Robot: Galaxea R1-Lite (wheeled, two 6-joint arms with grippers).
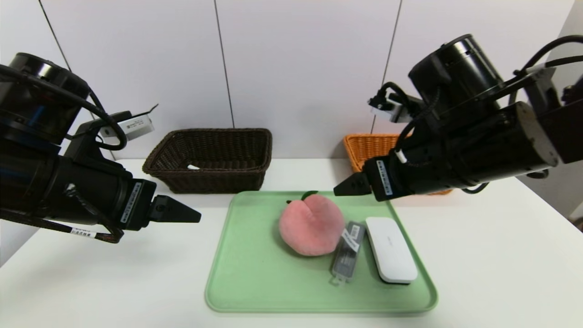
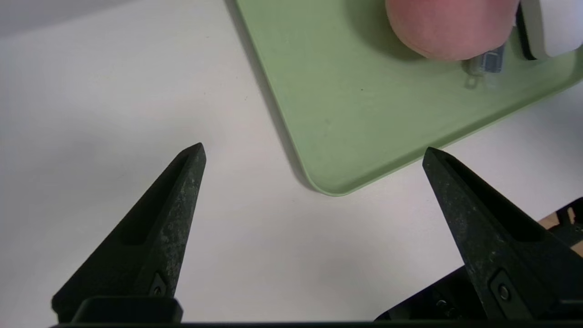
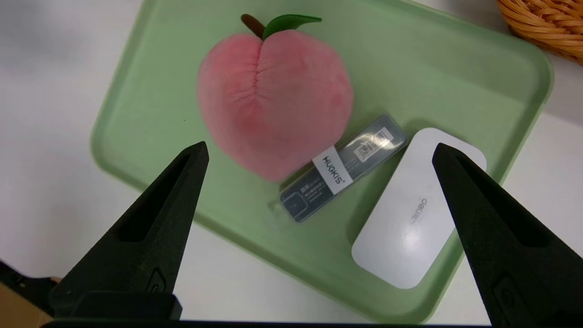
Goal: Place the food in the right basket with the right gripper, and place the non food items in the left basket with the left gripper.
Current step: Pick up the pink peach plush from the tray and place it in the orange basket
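Green tray (image 1: 255,273) on the white surface (image 1: 91,282) carries three things: one pink plush peach (image 1: 311,230), one grey transparent case (image 1: 348,251) touching it, one white oblong case (image 1: 391,249) just beside. The right end effector (image 3: 319,152), fingers apart and empty, hovers above them. The left end effector (image 2: 314,152), also spread wide, hangs beside the tray's corner. Beyond stand two baskets: a dark brown basket (image 1: 210,159) and an orange basket (image 1: 369,148).

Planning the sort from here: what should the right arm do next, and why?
Probably lower the open right tool onto the plush peach: it is the only food on the green tray, and nothing blocks it from above. The left tool hangs open beside the tray.
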